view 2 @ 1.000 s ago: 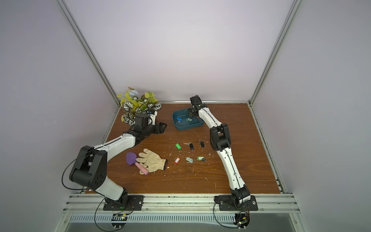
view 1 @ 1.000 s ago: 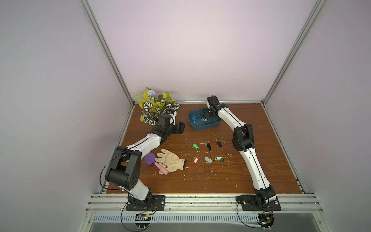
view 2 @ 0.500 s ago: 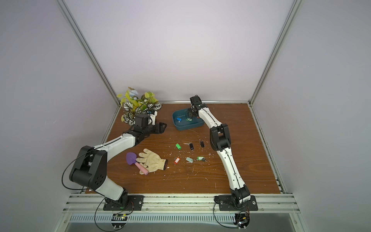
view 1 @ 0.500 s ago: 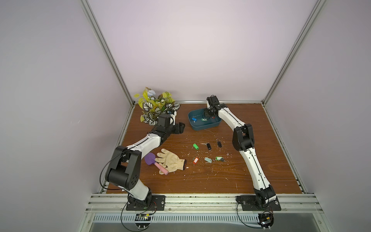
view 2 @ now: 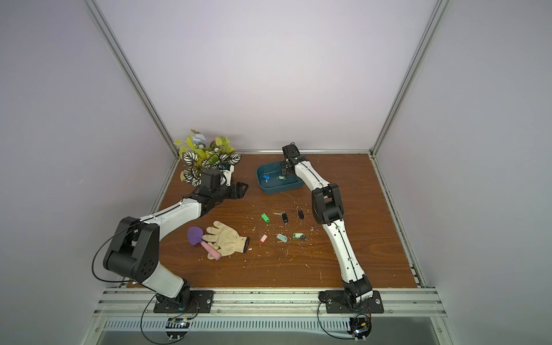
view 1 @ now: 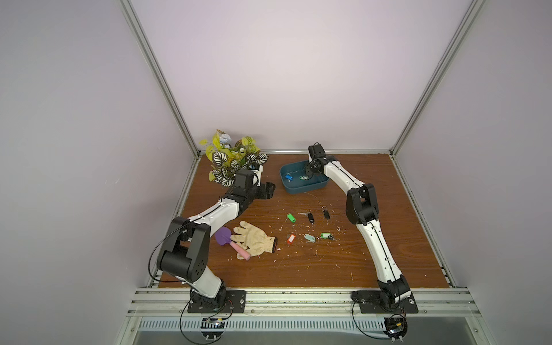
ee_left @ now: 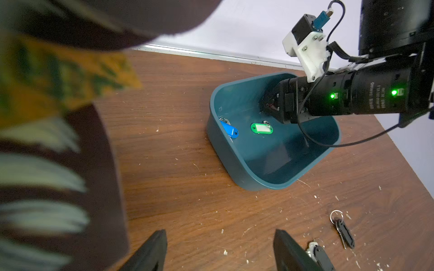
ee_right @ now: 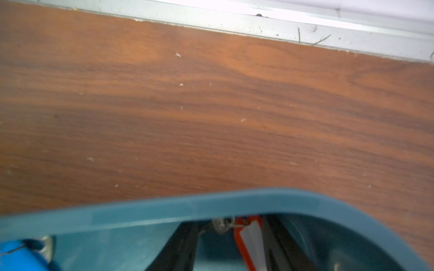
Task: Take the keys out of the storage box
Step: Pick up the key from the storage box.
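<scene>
The dark teal storage box (view 1: 304,188) (view 2: 277,188) stands at the back of the table. Inside lie a blue-tagged key (ee_left: 230,131) and a green-tagged key (ee_left: 261,128). My right gripper (view 1: 309,173) (ee_right: 229,232) reaches down into the box. Its jaws stand apart, with a red-tagged key (ee_right: 250,239) between them, leaning on one finger. Several keys lie on the table in front of the box, among them a green one (view 1: 290,217) and a black one (view 1: 310,217). My left gripper (view 1: 268,191) (ee_left: 219,234) hovers open and empty left of the box.
A leafy potted plant (view 1: 233,158) stands at the back left, right behind my left wrist. A cream glove (view 1: 254,242) and a purple trowel with a pink handle (view 1: 227,239) lie front left. White flecks are scattered over the wood.
</scene>
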